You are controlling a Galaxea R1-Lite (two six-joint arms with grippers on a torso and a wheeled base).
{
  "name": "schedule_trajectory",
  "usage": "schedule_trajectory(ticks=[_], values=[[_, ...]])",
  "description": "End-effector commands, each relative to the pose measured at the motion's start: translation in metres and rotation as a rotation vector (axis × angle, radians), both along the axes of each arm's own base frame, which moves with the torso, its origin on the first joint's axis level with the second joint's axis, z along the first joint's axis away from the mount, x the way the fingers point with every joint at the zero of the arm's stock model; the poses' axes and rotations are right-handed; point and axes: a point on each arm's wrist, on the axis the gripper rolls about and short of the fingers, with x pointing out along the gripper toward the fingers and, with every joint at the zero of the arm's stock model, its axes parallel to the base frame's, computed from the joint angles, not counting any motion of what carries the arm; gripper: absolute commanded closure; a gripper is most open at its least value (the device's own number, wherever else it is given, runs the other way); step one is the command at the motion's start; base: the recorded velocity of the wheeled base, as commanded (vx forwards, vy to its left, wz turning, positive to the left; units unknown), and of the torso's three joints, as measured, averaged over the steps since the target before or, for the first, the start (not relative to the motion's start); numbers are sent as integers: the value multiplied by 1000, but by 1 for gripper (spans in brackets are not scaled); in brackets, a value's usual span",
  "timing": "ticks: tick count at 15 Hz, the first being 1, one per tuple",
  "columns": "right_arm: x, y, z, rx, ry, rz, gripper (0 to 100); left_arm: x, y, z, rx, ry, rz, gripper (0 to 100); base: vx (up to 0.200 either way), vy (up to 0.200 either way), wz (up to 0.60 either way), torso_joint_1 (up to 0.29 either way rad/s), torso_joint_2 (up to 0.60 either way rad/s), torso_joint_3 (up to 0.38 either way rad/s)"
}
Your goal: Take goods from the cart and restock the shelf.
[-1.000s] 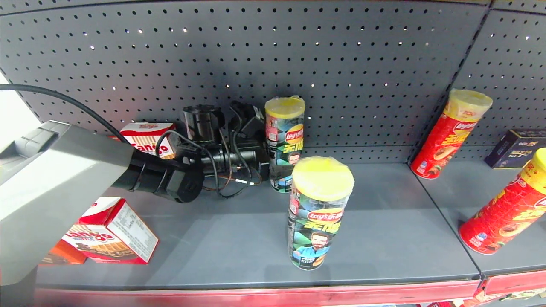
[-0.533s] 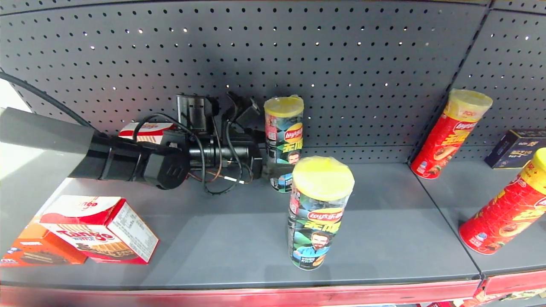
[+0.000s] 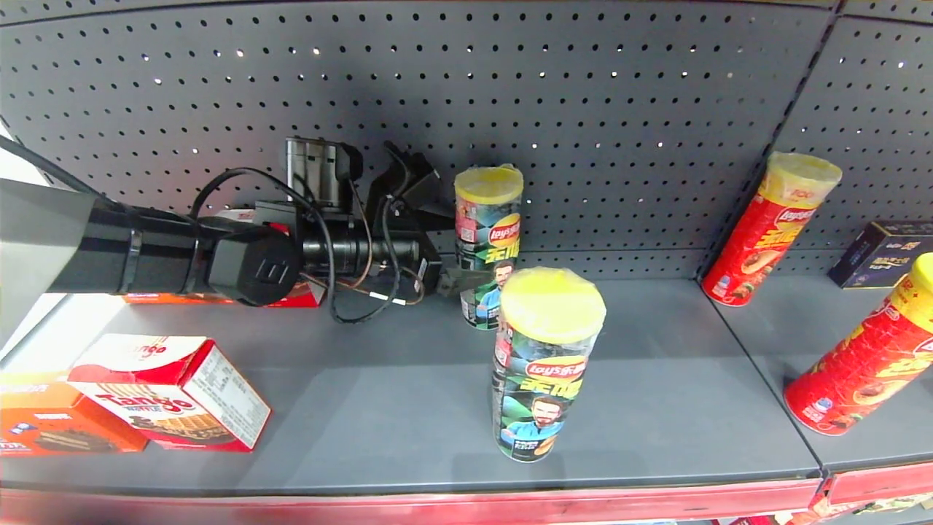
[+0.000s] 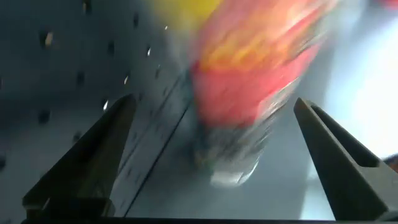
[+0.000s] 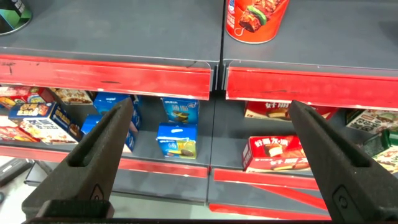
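Your left arm [image 3: 146, 251] ran from the left edge of the head view to mid-frame. It ended right beside the rear green can [image 3: 487, 240], which stood upright on the shelf [image 3: 379, 408] close to the pegboard [image 3: 583, 109].

In the left wrist view your left end effector [image 4: 212, 106] was spread wide with nothing pinched. That can showed up blurry just ahead of the gap, and I honestly couldn't tell if a finger was touching it.

The front green can [image 3: 543, 364] stood upright at lower centre, nearer the shelf lip and apart from the rear one. A wafer box [image 3: 175, 394] sat lower left, turned at an angle, with an orange box [image 3: 44, 423] just beside it at the frame edge. Over on the right were two red cans [image 3: 773, 226] and a dark box [image 3: 882, 251].

Your right end effector [image 5: 209, 104] was spread open too, holding nothing. It hung in front of the red edge strip [image 5: 106, 71], with snack boxes [image 5: 177, 138] on the lower shelves mid-frame.
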Motion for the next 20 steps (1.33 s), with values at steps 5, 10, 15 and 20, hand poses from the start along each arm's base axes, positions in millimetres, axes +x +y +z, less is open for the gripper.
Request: schedule_trajectory(ticks=[5,10,15,20], values=[[0,0,0,-1,2,1,0,-5,12,8,50,-43,84,0,0,0,0,0,0,0],[0,0,0,-1,4,1,0,-5,13,8,75,-64,129,0,0,0,0,0,0,0],[0,0,0,-1,4,1,0,-5,19,13,77,-76,162,0,0,0,0,0,0,0],[0,0,0,-1,2,2,0,-2,26,13,86,-76,204,0,0,0,0,0,0,0]])
